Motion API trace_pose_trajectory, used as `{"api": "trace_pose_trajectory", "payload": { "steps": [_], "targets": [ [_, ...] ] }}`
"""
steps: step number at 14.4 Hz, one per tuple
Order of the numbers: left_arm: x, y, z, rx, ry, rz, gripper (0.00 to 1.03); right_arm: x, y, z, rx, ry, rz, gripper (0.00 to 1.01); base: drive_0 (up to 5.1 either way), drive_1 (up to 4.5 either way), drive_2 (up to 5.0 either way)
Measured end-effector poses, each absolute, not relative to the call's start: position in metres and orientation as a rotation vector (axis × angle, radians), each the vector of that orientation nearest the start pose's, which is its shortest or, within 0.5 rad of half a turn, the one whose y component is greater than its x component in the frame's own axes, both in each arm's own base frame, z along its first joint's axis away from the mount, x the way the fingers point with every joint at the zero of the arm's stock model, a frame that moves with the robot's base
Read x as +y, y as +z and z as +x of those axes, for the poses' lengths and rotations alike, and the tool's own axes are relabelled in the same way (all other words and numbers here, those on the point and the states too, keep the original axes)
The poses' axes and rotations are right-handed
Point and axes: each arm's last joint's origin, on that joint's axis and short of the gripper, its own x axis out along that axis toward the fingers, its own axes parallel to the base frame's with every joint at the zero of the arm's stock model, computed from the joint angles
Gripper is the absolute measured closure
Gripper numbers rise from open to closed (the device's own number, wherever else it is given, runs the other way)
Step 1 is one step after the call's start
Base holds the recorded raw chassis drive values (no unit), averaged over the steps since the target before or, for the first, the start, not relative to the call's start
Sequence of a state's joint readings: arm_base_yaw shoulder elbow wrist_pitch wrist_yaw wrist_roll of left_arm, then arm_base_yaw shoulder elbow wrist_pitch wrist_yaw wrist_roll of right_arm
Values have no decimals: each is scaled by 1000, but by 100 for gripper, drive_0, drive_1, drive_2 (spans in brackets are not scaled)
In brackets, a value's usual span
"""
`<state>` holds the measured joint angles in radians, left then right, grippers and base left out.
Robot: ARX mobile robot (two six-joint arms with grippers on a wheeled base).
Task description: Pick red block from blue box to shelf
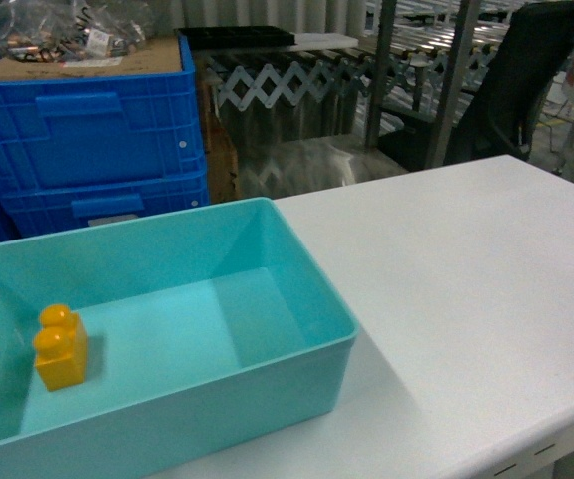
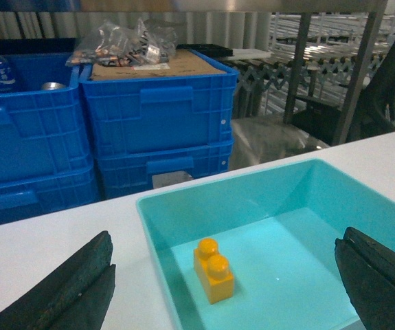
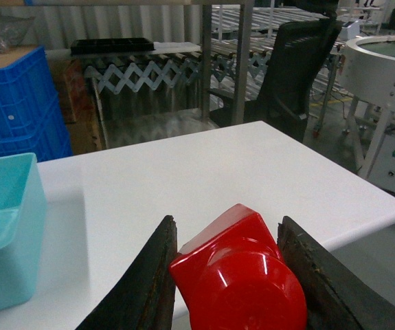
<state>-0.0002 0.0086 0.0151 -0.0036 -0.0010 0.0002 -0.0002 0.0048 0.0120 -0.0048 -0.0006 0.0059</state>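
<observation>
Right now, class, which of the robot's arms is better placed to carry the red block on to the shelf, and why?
The right: its hand already grips the red block. The left hand hangs open over the blue box.

red block [image 3: 235, 271]: 1 | yellow brick [image 1: 60, 347]: 1 | blue box [image 1: 267, 374]: 1 | blue crates [image 2: 156, 113]: 4

Even, cool indoor light — bright on the white table [image 1: 466, 299], which washes out toward its far side. The blue box [image 1: 267, 384] throws a soft shadow rightward. Glare streaks the red block [image 3: 242, 275], close and slightly blurred. Background behind the box looks soft, a bit noisy.
</observation>
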Motion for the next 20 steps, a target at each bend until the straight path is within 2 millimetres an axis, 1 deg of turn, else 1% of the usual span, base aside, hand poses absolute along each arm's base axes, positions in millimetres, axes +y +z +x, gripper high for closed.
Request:
{"api": "trace_pose_trajectory", "payload": {
  "steps": [20],
  "targets": [
    [0, 168, 97, -3, 0, 0, 5, 0, 167, 97, -3, 0, 6, 64, -160, -160, -160]
  ]
}}
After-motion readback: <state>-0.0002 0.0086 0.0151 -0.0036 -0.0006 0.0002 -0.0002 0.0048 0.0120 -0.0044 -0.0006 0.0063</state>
